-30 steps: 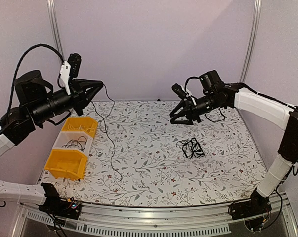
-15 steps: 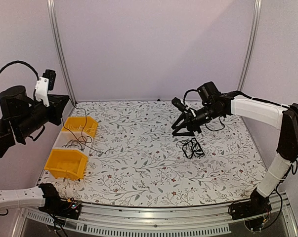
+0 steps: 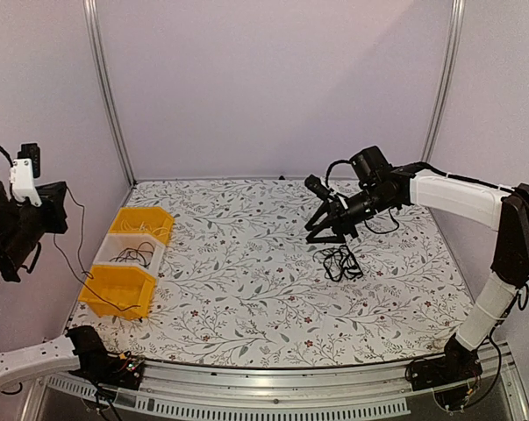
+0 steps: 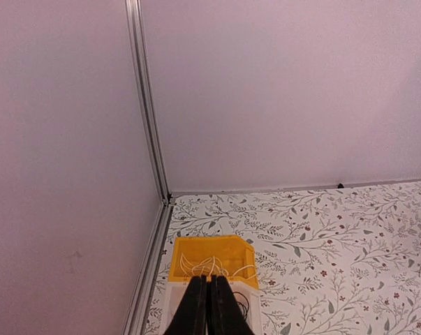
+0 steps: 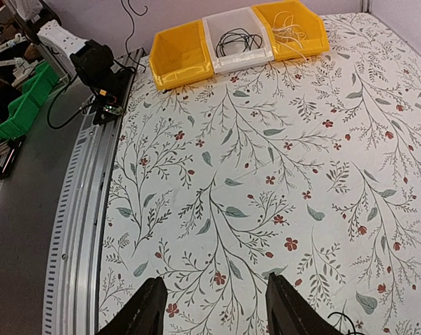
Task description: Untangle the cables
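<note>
The cables (image 3: 341, 261) lie as a loose black bundle on the flowered table, right of centre. My right gripper (image 3: 321, 233) is open and empty, just left of and above the bundle. In the right wrist view the gripper (image 5: 217, 307) frames bare tabletop, and a bit of the black bundle (image 5: 336, 324) shows at the bottom right. My left gripper (image 3: 64, 203) is high at the far left, shut on one thin black cable (image 3: 82, 274). That cable hangs down past the bins. In the left wrist view the gripper (image 4: 210, 280) has its jaws pressed together, and the cable does not show there.
Three bins stand in a row at the table's left edge: a far yellow bin (image 3: 146, 223) with white wires, a clear bin (image 3: 129, 253) with black wires, and a near yellow bin (image 3: 117, 290). Walls enclose the back and both sides. Green bins (image 5: 21, 105) sit off the table.
My left arm has swung back to the far left, pulling the single black cable off the table's middle so that it now hangs by the bins. My right gripper has lowered slightly toward the bundle.
</note>
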You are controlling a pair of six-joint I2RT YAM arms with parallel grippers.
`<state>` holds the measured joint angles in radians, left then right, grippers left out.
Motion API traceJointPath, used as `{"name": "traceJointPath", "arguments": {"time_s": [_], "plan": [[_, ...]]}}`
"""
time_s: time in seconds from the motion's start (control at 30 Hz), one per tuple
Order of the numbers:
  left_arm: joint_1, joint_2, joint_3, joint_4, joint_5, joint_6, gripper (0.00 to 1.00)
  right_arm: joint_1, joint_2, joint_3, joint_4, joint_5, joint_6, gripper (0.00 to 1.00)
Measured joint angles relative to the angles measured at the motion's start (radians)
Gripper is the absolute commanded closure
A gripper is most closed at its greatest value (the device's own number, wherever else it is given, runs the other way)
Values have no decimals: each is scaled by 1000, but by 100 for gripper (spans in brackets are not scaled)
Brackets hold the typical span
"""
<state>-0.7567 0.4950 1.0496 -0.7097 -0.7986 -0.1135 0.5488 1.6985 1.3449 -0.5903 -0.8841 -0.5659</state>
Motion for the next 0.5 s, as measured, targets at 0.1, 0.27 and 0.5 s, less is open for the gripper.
{"name": "traceJointPath", "arguments": {"time_s": [0.1, 0.27, 0.5], "plan": [[0, 16, 13, -31, -41, 0, 100, 0, 0, 0, 0, 0, 0, 48], [0, 64, 17, -27, -72, 30, 100, 0, 0, -4, 0, 0, 0, 48], [1, 114, 13, -13, -106, 82, 100, 0, 0, -13, 0, 0, -3, 49]]}}
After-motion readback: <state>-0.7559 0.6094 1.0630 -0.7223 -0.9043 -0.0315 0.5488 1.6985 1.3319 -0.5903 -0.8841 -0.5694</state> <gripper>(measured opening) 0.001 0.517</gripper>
